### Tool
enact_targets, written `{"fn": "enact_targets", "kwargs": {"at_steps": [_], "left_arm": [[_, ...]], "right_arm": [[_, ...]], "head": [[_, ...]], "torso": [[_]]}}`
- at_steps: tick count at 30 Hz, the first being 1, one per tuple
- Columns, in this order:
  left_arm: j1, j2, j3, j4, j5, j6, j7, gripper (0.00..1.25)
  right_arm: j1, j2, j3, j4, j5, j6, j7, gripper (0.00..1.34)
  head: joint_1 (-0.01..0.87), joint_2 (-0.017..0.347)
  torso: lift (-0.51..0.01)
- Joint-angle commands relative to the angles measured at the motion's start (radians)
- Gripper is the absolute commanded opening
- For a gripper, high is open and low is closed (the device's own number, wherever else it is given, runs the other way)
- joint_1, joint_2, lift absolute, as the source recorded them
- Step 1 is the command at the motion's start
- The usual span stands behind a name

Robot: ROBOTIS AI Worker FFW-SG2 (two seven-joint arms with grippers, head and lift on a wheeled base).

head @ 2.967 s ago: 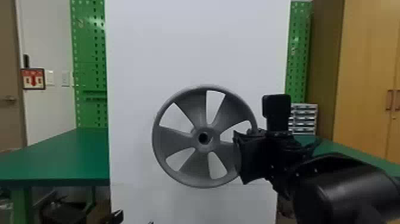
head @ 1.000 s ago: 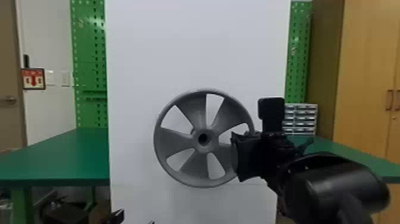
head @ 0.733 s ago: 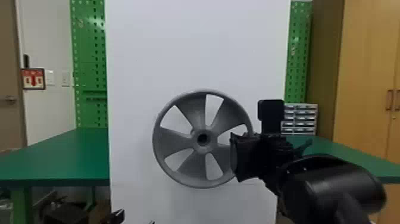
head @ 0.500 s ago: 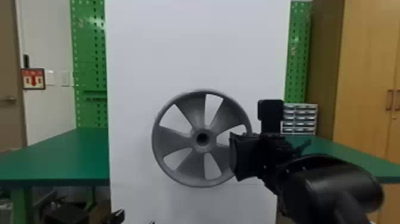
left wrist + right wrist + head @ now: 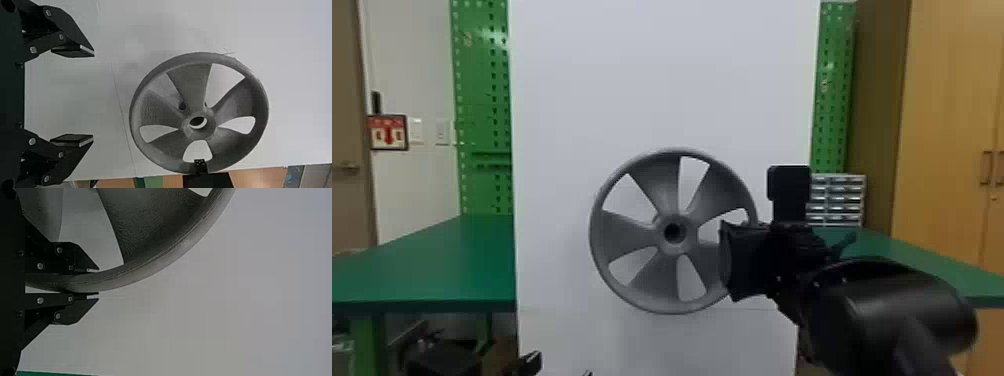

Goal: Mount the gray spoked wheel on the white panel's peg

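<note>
The right arm has shifted a little to your left since the first head frame, and the wheel looks slightly smaller there.

In the head view, you have the gray spoked wheel [image 5: 674,231] upright in front of the white panel [image 5: 652,90], its hub facing you. Your right gripper [image 5: 732,262] is at the wheel's right side, covering part of the rim. Your left gripper [image 5: 563,364] is at the bottom edge, below the wheel and to its left. Green tables [image 5: 427,265] lie on both sides of the panel, with green pegboards [image 5: 482,80] behind. Past your right arm are small drawers [image 5: 837,200] and a wooden cabinet [image 5: 942,125].

In the left wrist view, your left gripper [image 5: 94,96] has its fingers wide apart with nothing between them. The wheel is beyond the fingertips, well apart from them, and the panel is behind it. The black right gripper is at the rim.

In the right wrist view, your right gripper [image 5: 98,282] is clamped on the wheel's rim, one finger on each side. The panel is behind it. You can't tell from these views whether the hub is on the peg.
</note>
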Motion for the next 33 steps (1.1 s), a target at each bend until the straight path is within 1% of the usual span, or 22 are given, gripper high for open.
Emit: {"fn": "enact_targets", "kwargs": {"at_steps": [1,13,25,33], "left_arm": [[-0.002,0.000,0.000,0.001,0.000,0.000,0.000,0.77],[-0.003,0.000,0.000,0.001,0.000,0.000,0.000,0.77],[-0.005,0.000,-0.002,0.001,-0.002,0.000,0.001,0.77],[-0.005,0.000,-0.003,0.001,-0.002,0.000,0.001,0.77]], "right_arm": [[-0.002,0.000,-0.002,0.007,-0.004,-0.003,-0.004,0.16],[-0.002,0.005,-0.005,0.025,-0.021,-0.010,-0.020,0.16],[-0.004,0.009,-0.001,0.051,-0.036,-0.062,-0.031,0.16],[-0.005,0.012,0.007,0.062,-0.055,-0.082,-0.062,0.16]], "head": [[0.123,-0.008],[0.123,-0.008],[0.123,-0.008],[0.123,-0.008]], "torso": [[-0.406],[-0.406],[-0.406],[-0.406]]}}
